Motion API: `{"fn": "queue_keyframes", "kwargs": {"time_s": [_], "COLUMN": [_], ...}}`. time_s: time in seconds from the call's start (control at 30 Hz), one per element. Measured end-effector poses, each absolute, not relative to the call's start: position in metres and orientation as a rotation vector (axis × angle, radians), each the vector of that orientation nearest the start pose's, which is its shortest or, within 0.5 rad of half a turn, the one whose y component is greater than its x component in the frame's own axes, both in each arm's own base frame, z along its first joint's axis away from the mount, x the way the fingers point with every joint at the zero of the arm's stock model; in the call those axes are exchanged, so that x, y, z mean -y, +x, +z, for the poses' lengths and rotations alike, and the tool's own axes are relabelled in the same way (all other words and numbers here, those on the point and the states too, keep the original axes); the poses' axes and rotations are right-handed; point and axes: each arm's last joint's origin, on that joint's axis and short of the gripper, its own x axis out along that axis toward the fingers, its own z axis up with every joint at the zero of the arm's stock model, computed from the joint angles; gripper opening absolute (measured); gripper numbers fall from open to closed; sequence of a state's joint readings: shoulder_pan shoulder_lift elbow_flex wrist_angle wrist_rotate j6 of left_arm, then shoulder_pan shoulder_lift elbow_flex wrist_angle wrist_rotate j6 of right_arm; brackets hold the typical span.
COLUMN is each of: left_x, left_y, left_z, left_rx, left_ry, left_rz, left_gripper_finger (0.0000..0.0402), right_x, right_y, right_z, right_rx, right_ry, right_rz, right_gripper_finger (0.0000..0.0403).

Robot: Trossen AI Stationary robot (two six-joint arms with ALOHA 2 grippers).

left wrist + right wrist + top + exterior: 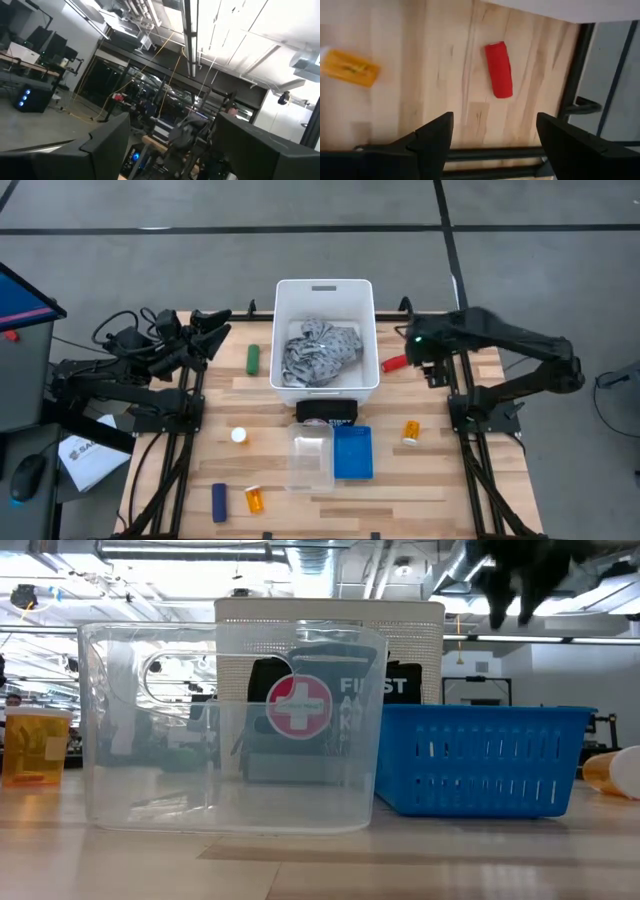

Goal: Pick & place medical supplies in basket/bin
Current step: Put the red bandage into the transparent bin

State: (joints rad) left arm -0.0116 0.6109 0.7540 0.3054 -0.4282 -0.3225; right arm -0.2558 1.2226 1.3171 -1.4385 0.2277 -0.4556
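Note:
The white tub (284, 300) stands at the table's far middle, and the grey patterned cloth (320, 350) lies inside it. A red cylinder (394, 363) (499, 70) lies on the table just right of the tub. My right gripper (432, 368) (495, 119) hovers open above the table beside it, touching nothing. Also on the table are a green cylinder (253, 359) left of the tub, an upright orange bottle with a white cap (238, 435), a blue cylinder (219, 502) and other orange bottles (255, 499) (411, 432) (350, 68). My left gripper (215, 330) (182, 150) waits open at the far left.
A black first-aid pouch (327, 413) sits against the tub's near side. In front of it stand a clear container (311, 457) (230, 730) and a blue basket (352, 452) (475, 760). Bare wood lies at the near corners and at the right edge.

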Motion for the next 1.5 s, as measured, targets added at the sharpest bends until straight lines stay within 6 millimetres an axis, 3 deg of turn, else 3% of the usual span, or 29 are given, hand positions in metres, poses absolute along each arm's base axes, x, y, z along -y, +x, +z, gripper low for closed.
{"fn": "queue_keyframes", "kwargs": {"time_s": [0.27, 0.5, 0.8, 1.07, 1.5], "left_x": [-0.011, -0.011, -0.011, -0.011, -0.012], "left_y": [0.122, 0.122, 0.122, 0.122, 0.122], "left_z": [0.390, 0.390, 0.390, 0.390, 0.391], "left_rx": [0.507, 0.514, 0.517, 0.519, 0.528], "left_ry": [-0.418, -0.429, -0.442, -0.445, -0.457], "left_rz": [0.345, 0.343, 0.347, 0.359, 0.367], "left_gripper_finger": [0.0290, 0.0290, 0.0290, 0.0290, 0.0290], "right_x": [0.081, 0.110, 0.133, 0.152, 0.166], "right_y": [0.188, 0.180, 0.167, 0.180, 0.198], "right_z": [0.278, 0.251, 0.216, 0.192, 0.155], "right_rx": [-1.348, -1.266, -1.309, -1.317, -1.364], "right_ry": [-0.308, -0.239, -0.184, -0.171, -0.146], "right_rz": [-0.120, -0.121, -0.040, -0.018, 0.022], "right_gripper_finger": [0.0282, 0.0282, 0.0282, 0.0281, 0.0281]}}
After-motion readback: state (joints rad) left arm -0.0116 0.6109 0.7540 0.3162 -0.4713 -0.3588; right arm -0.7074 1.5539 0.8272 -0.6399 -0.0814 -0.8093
